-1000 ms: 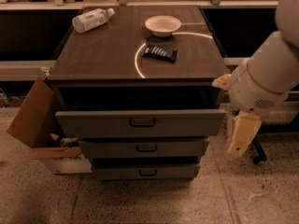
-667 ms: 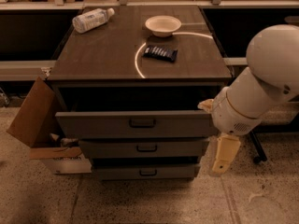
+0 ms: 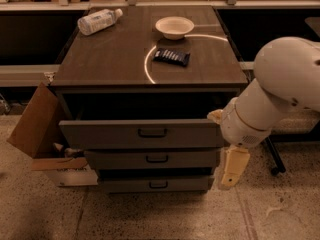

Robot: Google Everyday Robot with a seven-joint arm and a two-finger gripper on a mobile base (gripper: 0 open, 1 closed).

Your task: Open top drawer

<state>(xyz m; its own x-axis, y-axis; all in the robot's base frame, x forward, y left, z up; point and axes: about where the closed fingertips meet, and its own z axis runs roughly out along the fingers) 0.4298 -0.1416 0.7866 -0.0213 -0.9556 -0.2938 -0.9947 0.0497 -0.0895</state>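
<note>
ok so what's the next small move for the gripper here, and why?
Probably move the gripper left and up to the black handle of the top drawer. The drawer front stands only partly out of the cabinet, and the gripper hangs low by its right end, away from the handle.

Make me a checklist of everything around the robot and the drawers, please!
Surface: dark cabinet top, with a curved streak of light across it.
Job's things: top drawer pulled partly out, its front ahead of the two lower drawers.
Clutter: plastic bottle lying on its side, white bowl, dark packet, all on the cabinet top.
Grippers: gripper hangs pointing down by the drawers' right end, away from the handle.
Cables: dark cords on the shelf behind the cabinet.
Surroundings: cardboard box left of the cabinet, speckled floor.
</note>
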